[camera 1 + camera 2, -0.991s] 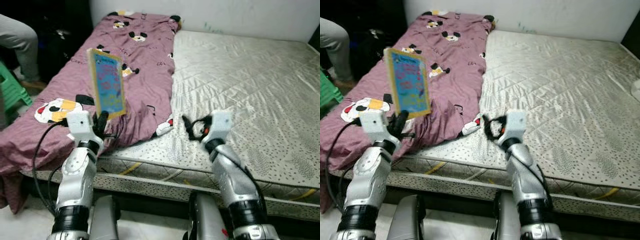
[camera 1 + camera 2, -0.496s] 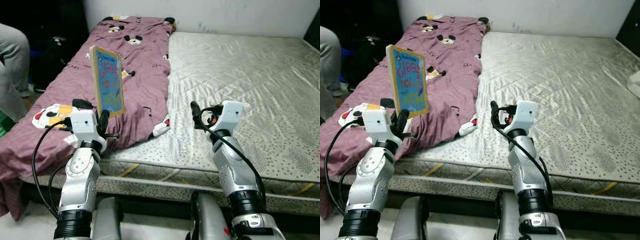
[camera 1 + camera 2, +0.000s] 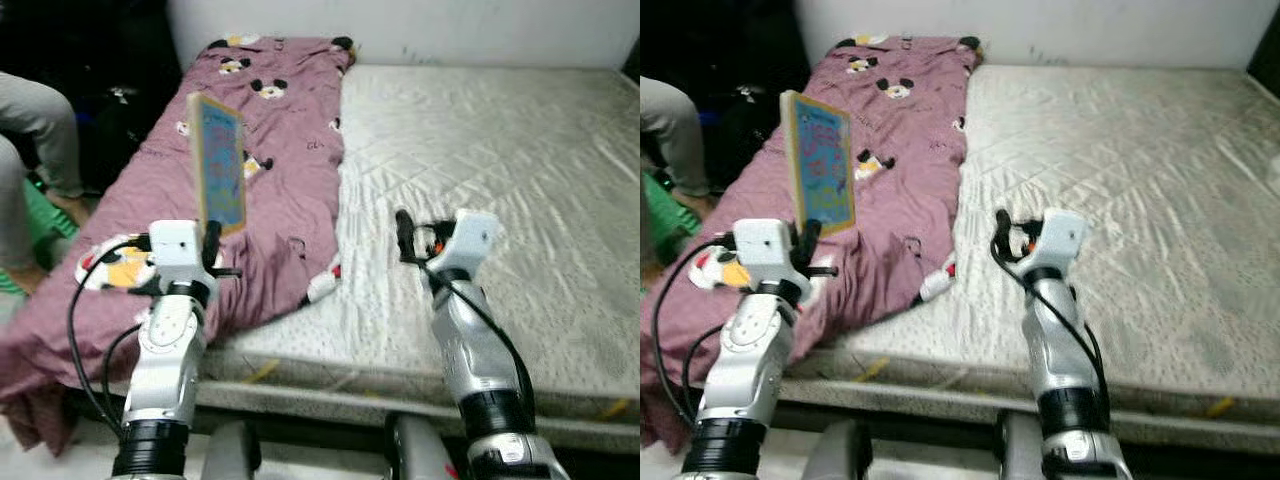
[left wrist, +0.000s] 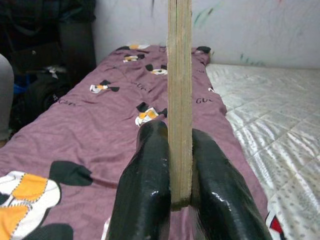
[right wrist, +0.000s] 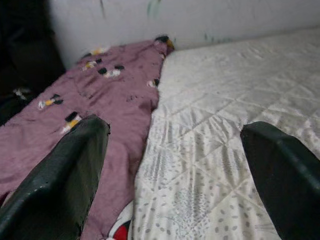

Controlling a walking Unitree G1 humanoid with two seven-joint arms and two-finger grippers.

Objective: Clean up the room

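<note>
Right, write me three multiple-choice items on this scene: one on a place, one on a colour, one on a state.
1. Where does the blanket lie?
A. on the left part of the mattress
B. on the floor
C. over the whole mattress

2. What colour is the blanket?
A. green
B. purple
C. white

3. How is the book held?
A. flat in the right gripper
B. upright in the left gripper
C. lying loose on the mattress

Answers: 1 A, since the bare quilted mattress shows to the blanket's right. 2 B, purple with cartoon mouse prints. 3 B, as the left wrist view shows the jaws shut on the book's lower edge, while the right jaws stand open with nothing between them.
</note>
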